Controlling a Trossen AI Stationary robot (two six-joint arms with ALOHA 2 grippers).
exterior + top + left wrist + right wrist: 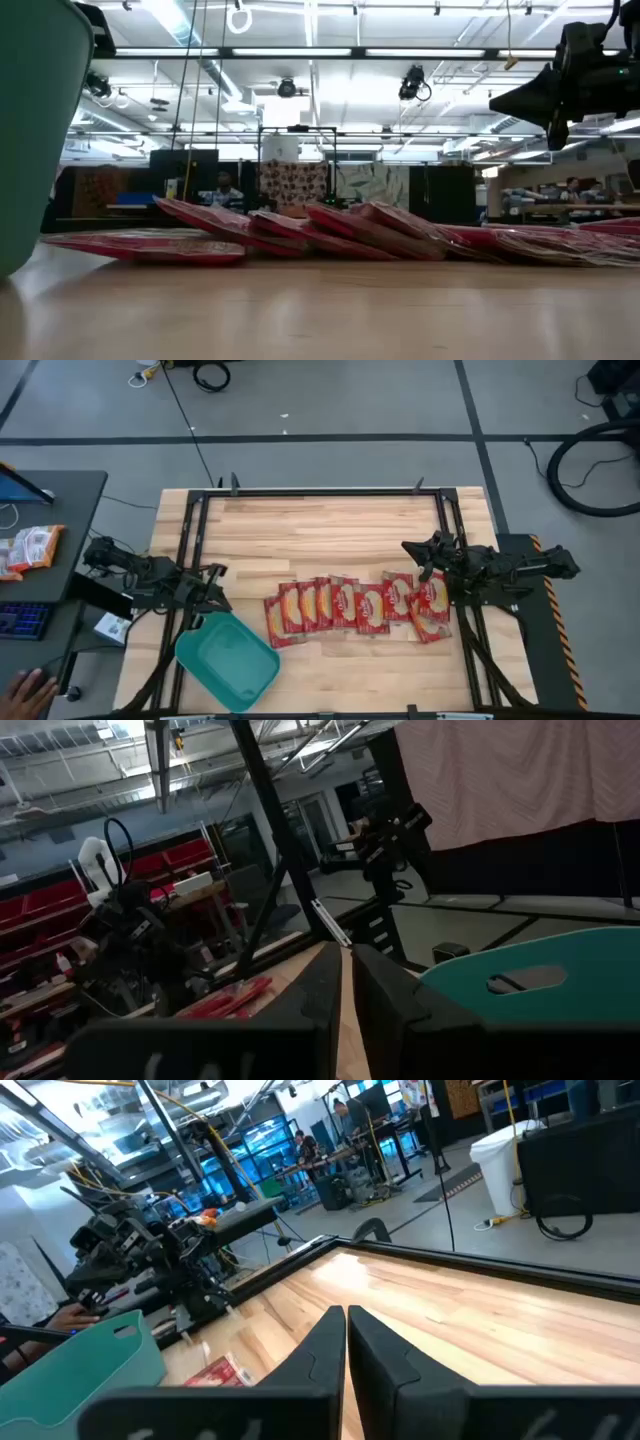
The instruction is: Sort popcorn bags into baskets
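Meanwhile, both grippers hovering pinched shut, empty, sorting not yet begun.
Flat red popcorn bags (355, 605) lying overlapped mid-table beside shallow teal plastic basket (228, 660); left gripper (212, 588) & right gripper (420, 555) risking double-grabs, bags overlapping.

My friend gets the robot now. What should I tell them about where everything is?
Left gripper: fingers shut, empty, at the far corner of the teal tray.
Right gripper: fingers shut, empty, above the right end of the bag row.
Popcorn bags: about eight, overlapping in a row on the table, right of the tray.
Done: nothing; no bag shows in the tray.
Left: move every bag into the tray.
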